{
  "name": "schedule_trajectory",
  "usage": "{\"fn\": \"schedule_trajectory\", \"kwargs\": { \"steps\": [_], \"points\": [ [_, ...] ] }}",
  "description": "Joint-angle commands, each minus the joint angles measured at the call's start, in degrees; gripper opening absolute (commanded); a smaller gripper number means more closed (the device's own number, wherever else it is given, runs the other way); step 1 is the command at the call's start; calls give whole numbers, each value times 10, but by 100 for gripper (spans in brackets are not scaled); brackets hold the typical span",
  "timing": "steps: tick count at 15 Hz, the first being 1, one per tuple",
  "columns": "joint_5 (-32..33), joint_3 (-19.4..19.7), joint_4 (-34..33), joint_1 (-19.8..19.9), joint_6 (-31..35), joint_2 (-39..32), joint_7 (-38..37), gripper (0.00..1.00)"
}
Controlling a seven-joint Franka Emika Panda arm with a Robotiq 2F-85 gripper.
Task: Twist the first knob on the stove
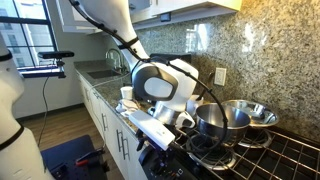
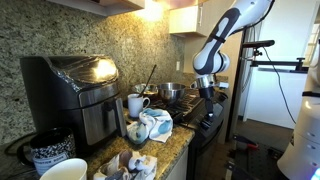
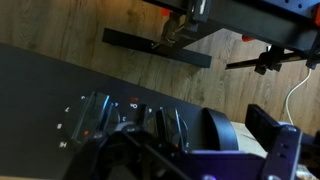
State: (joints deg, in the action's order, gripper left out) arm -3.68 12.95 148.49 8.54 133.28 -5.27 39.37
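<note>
The stove point(image 1: 285, 155) is a black gas range with grid grates; it also shows in an exterior view point(image 2: 203, 112). In the wrist view its dark control panel point(image 3: 40, 95) runs across the picture, with one knob point(image 3: 95, 112) and a second knob point(image 3: 163, 125) beside it. My gripper point(image 3: 240, 130) hovers at the panel's front, just right of the second knob. Its two dark fingers stand apart with the control panel and floor between them, touching no knob. Both exterior views show the gripper point(image 1: 160, 128) point(image 2: 208, 92) low at the stove's front edge.
Two steel pots point(image 1: 225, 120) point(image 1: 256, 112) stand on the grates. A granite counter point(image 2: 165, 150) holds a black-and-steel air fryer point(image 2: 75, 95), a white mug point(image 2: 135, 104) and a crumpled cloth point(image 2: 152, 125). A sink point(image 1: 100, 73) lies further along. Wooden floor point(image 3: 60, 25) lies below.
</note>
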Motion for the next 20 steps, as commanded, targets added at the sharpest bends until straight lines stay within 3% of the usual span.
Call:
{"fn": "schedule_trajectory", "kwargs": {
  "steps": [1,20],
  "points": [
    [-15,-22,4,18,22,-22,28,100],
    [-47,-55,-14,48,64,-57,66,100]
  ]
}}
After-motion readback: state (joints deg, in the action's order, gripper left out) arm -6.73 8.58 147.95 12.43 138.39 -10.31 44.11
